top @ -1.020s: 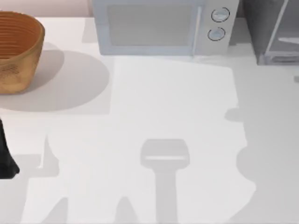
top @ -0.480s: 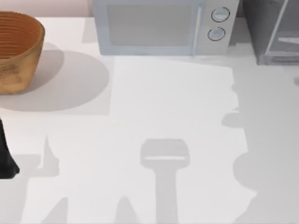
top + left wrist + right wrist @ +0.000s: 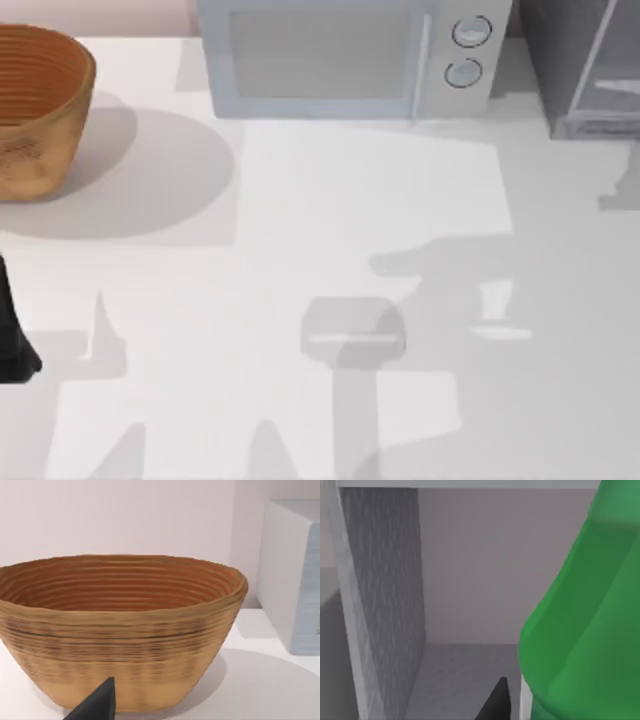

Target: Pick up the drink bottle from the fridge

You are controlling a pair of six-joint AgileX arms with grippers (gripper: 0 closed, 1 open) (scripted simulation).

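Note:
The drink bottle [image 3: 590, 630] is bright translucent green and looms very close in the right wrist view, held in my right gripper in front of the fridge [image 3: 385, 605] opening. A dark part of my right gripper [image 3: 495, 702] shows just beside the bottle's base. From above, the fridge [image 3: 580, 60] is a dark-grey cabinet at the table's far right corner. My left arm [image 3: 12, 330] sits parked at the table's left edge, and a dark part of the left gripper [image 3: 95, 705] faces the basket.
A woven brown basket [image 3: 35, 105] stands at the far left, seen close up in the left wrist view [image 3: 120, 630]. The white microwave [image 3: 340, 55] with two round knobs stands at the back middle, left of the fridge. Arm shadows fall across the white table [image 3: 300, 200].
The shadow on the right half of the table has grown and spread leftward towards the middle. The left arm, basket and microwave have not moved.

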